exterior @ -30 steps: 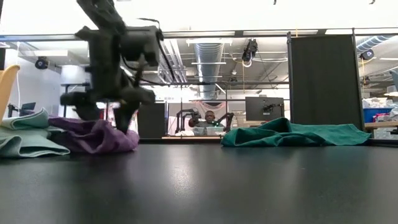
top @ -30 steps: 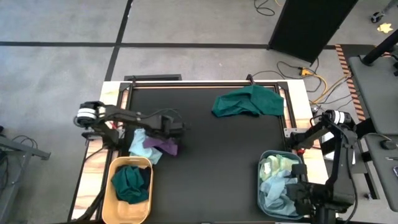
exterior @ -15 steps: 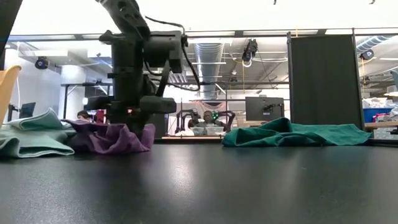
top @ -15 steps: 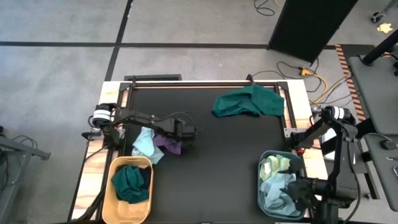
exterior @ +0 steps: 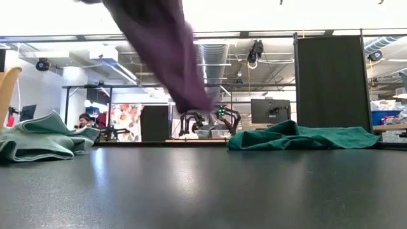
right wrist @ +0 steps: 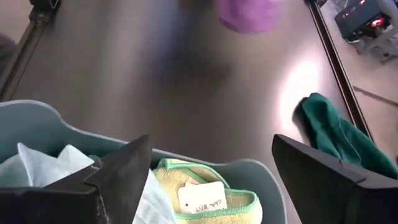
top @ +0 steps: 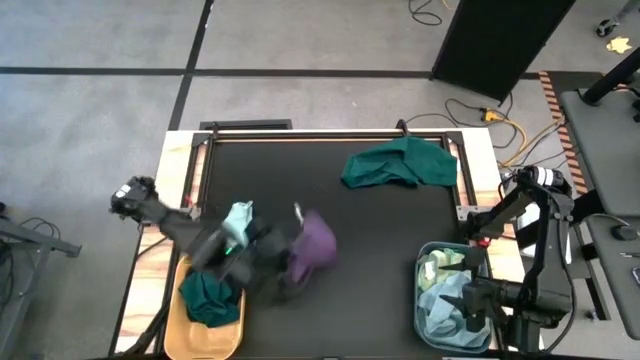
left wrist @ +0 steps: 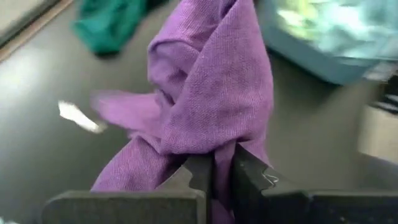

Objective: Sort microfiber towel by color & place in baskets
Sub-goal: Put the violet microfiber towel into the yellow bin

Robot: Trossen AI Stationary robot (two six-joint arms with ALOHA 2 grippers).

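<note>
Presently the left gripper [left wrist: 214,171] is clamped tight on a purple towel [top: 316,244], the cloth pinched between its two dark fingers [left wrist: 200,174] in the left wrist view. From above, the towel hangs clear of the black table [top: 380,235], near its middle and just right of the orange-yellow basket [top: 177,320]. The low view shows the purple cloth [exterior: 166,51] draped downward from the top of the picture, with open air between it and the table surface.

A light blue towel [top: 237,218] lies on the table at the left, just beyond the orange-yellow basket. That basket holds a dark green towel [top: 207,293]. A second dark green towel [top: 398,164] lies spread near the table's far edge, right of centre, well apart from both baskets.

The right gripper [right wrist: 211,171] hovers over the grey-blue basket [top: 424,320] at the table's near right corner; its fingers stand wide apart and grasp nothing. Inside that basket lie a pale yellow-green towel [right wrist: 205,186] bearing a white tag [right wrist: 202,198] and light blue cloths [right wrist: 43,165].

A person is visible in the room behind the table, at left in the low view [exterior: 83,119].
</note>
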